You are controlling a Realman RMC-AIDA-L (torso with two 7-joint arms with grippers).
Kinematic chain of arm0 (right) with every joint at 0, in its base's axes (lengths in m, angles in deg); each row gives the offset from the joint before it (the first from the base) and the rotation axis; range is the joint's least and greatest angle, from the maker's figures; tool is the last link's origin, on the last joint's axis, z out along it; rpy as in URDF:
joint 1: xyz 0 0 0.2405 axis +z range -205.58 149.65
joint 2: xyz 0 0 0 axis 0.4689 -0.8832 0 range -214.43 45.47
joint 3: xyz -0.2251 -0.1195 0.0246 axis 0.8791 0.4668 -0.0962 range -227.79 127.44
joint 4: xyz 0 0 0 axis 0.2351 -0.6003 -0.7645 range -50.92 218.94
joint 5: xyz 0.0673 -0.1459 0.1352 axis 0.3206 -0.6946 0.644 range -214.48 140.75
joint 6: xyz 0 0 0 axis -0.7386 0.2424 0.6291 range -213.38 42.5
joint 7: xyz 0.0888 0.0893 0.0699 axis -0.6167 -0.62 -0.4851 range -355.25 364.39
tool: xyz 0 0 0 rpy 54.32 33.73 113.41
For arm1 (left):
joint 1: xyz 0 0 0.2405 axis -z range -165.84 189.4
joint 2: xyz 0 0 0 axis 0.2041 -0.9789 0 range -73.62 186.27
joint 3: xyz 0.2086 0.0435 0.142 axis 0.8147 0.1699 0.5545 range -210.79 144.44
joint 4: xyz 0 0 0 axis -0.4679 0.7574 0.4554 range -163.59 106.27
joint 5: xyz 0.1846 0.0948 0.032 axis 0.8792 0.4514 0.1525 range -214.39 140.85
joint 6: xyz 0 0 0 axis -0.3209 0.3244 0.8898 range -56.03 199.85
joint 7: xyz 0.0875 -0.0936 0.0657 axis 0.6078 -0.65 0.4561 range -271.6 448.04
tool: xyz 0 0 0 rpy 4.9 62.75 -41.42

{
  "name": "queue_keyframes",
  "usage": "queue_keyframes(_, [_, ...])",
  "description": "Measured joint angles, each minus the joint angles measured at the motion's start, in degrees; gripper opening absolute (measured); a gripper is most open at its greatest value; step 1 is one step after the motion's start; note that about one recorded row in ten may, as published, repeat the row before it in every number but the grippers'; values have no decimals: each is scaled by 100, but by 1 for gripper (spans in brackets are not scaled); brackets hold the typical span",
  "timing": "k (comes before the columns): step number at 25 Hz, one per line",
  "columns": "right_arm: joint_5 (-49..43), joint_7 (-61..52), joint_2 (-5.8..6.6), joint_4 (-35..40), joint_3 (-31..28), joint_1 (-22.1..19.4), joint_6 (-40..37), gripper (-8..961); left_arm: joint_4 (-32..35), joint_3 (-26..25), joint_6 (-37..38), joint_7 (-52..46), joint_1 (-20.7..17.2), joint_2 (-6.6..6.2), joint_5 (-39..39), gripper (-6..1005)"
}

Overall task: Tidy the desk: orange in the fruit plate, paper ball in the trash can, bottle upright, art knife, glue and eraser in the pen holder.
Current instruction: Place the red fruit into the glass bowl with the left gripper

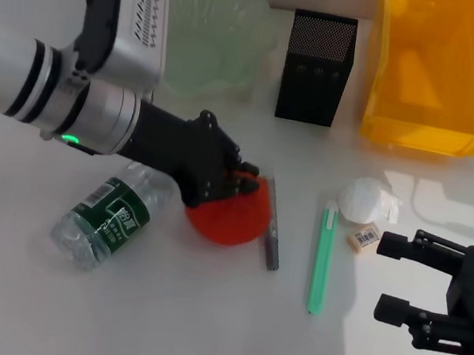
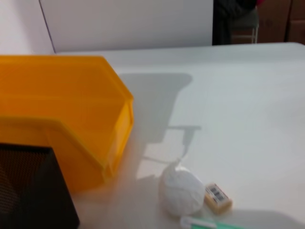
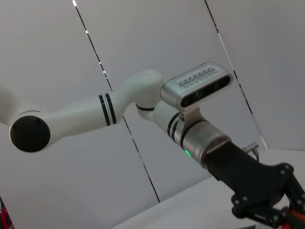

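Nothing has been put away yet, as far as the views show: the fruit plate (image 1: 212, 28), the pen holder (image 1: 317, 68) and the trash can (image 1: 438, 69) stand in a row at the far side of the desk (image 1: 154, 325), and none shows anything inside it, though the pen holder's inside is not visible. The left pincer (image 1: 234, 183) is down on the orange (image 1: 230, 216) near the middle of the desk, its black fingers wrapped over the top of the fruit and clenched on it, so judging by that the first job, orange into the fruit plate, is at the grasp stage with the lift and carry to come. Just to the left of the orange the bottle (image 1: 112, 217) lies on its side, waiting to be stood up. To the right a grey metal stick (image 1: 272, 227), likely the art knife, lies beside the fruit, then the green glue (image 1: 322, 258), and beyond it the paper ball (image 1: 366, 200) with the eraser (image 1: 363, 239) just beside it. The right pincer (image 1: 399, 278) hovers well above the desk at the near right with its jaws spread wide, grasping nothing, close to the eraser
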Motion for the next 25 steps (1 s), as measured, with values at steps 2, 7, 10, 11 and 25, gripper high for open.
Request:
queue_keyframes(2, [0, 2, 0, -19, -13, -17, 0, 807, 264, -306, 108, 1, -102, -15, -327, 135])
queue_keyframes(7, [3, 80, 0, -196, -87, 3, 1, 807, 375, -902, -73, 34, -41, -16, -719, 112])
queue_keyframes(10, [8, 209, -1, -375, -156, 52, 6, 807, 320, -979, -606, 189, 27, -9, -945, 113])
queue_keyframes(11, [8, 209, -1, -375, -156, 52, 6, 807, 320, -979, -606, 189, 27, -9, -945, 113])
queue_keyframes(25, [18, 475, -16, -987, -155, 280, 153, 806, -689, -817, -3796, 616, 544, 30, -1607, 145])
